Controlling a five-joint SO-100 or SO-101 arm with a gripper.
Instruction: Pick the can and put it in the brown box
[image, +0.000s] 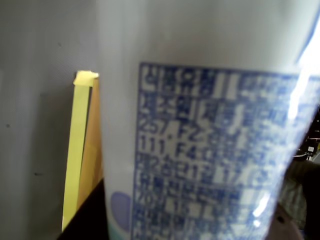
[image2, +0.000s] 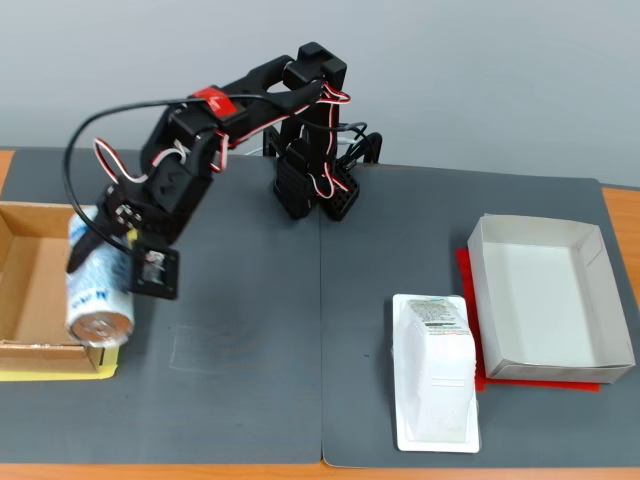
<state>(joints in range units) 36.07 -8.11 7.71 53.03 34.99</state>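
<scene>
The gripper clamps the can, its blue print blurred, numerals "257", "111" legible.

In the fixed view the box sits at the tabletop's left edge. The can hangs over the box's right wall, held between the fingers. Far right lies a tray, with a package just left of it.

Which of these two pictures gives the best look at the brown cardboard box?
The fixed view: the brown box sits at the table's left edge, open top and inner walls visible, with the can held by the pincer over its right wall. The wrist view shows only a tan sliver beside the can.
</scene>
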